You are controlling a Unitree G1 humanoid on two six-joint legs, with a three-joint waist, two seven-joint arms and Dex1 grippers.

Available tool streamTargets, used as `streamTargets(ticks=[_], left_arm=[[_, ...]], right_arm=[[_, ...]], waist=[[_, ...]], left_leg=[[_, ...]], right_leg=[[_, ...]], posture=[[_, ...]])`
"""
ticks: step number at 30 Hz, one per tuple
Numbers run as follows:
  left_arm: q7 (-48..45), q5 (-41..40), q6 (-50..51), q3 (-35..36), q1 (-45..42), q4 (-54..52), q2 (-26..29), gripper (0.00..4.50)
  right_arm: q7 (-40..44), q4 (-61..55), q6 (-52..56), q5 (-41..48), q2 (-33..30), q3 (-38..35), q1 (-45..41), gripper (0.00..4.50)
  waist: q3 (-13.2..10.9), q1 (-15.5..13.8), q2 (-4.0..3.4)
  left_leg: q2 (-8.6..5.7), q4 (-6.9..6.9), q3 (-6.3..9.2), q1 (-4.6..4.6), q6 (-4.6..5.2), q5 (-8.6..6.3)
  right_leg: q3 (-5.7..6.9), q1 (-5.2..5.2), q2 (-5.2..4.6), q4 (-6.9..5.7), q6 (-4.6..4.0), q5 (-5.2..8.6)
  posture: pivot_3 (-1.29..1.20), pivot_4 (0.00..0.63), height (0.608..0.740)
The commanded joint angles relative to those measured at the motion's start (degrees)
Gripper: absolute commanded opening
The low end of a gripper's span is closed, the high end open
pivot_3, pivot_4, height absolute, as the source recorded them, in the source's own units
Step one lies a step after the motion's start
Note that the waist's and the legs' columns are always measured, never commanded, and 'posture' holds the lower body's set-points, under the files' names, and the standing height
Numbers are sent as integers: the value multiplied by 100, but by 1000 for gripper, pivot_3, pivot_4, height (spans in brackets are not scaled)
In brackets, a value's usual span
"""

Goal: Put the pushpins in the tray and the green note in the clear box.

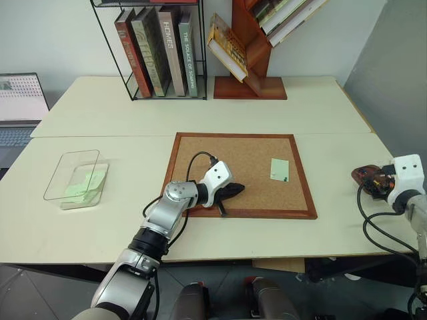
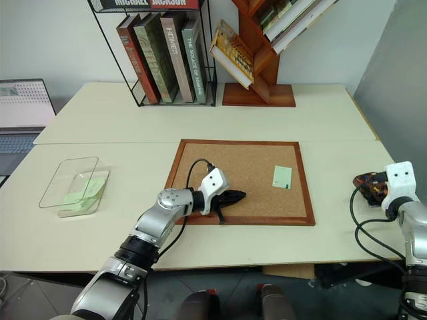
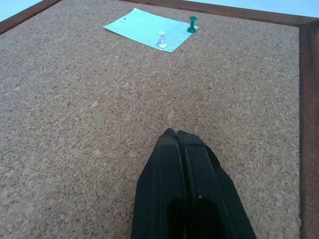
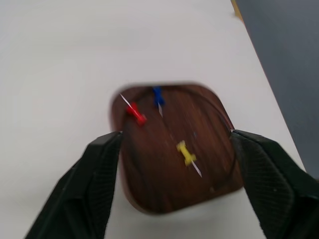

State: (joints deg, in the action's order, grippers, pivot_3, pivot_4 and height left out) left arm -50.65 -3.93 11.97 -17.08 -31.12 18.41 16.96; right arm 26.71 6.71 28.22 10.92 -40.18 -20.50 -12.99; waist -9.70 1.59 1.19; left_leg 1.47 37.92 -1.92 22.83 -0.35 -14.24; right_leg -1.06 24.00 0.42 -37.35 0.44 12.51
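At head view's lower centre, left hand (image 1: 230,191) pressed together on corkboard (image 1: 200,150), holding nothing; green note (image 1: 279,169) right of centre, pinned; clear box (image 1: 57,180) at left already holds greenish paper. At right edge, right hand (image 1: 375,180) over tray (image 1: 363,175). In left wrist view, white pin (image 3: 162,39) and green pin (image 3: 192,24) stuck in note, upper centre. In right wrist view, fingers (image 4: 94,179) spread apart, tray centred with red (image 4: 135,114), blue (image 4: 158,95), yellow (image 4: 186,152) pushpins. Best next: grip pin head, pull straight out.
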Motion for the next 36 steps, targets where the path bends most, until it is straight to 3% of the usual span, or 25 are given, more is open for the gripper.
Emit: streamTargets(ticks=[1, 6, 11, 19, 25, 30, 36], left_arm=[[-27, 172, 48, -145, 106, 170, 21, 0], [-23, 182, 19, -146, 57, 237, 11, 0], [-9, 191, 3, -150, -5, 300, -12, 0], [16, 196, -20, -147, -17, 332, -11, 0], [26, 193, -24, -139, -17, 341, -6, 0], [32, 192, -21, -137, -5, 327, -3, 0], [43, 193, -1, -141, 24, 283, 3, 0]], right_arm=[[913, -1205, 49, 818, 33, 76, 222, 3815], [1022, -1616, -86, 847, 411, 676, 306, 3815], [1079, -1348, -427, 521, 713, 1418, 112, 3815], [869, -432, -956, 127, 1105, 1798, -370, 3815], [954, -269, -1160, -5, 1228, 1996, -445, 2642], [918, -131, -1208, -115, 1305, 2087, -504, 1932], [952, -119, -1212, -110, 1299, 2097, -485, 620]], waist=[[0, 0, 0], [0, 0, 1], [0, -1, 1], [1, -9, 0], [1, -8, 0], [1, -7, 1], [1, -7, 1]], left_leg=[[2, 0, 4, 0, 0, 0], [9, 0, 22, -4, 0, 0], [4, 1, 15, -3, 0, 0], [2, 1, 16, -2, 0, 0], [4, 0, 18, -3, 0, 0], [3, 1, 16, -3, 0, 0], [3, 1, 17, -3, 0, 0]], right_leg=[[0, -1, 1, 0, 0, 0], [6, -20, 8, 17, 0, 0], [6, -20, 7, 21, -1, 1], [6, -21, 8, 23, 0, 0], [5, -22, 8, 22, 0, 0], [5, -22, 8, 22, 0, 0], [4, -22, 8, 22, 0, 0]], posture=[[0, 150, 740], [0, 150, 740], [0, 150, 740], [0, 150, 740], [0, 150, 740], [0, 150, 740], [0, 150, 740]])
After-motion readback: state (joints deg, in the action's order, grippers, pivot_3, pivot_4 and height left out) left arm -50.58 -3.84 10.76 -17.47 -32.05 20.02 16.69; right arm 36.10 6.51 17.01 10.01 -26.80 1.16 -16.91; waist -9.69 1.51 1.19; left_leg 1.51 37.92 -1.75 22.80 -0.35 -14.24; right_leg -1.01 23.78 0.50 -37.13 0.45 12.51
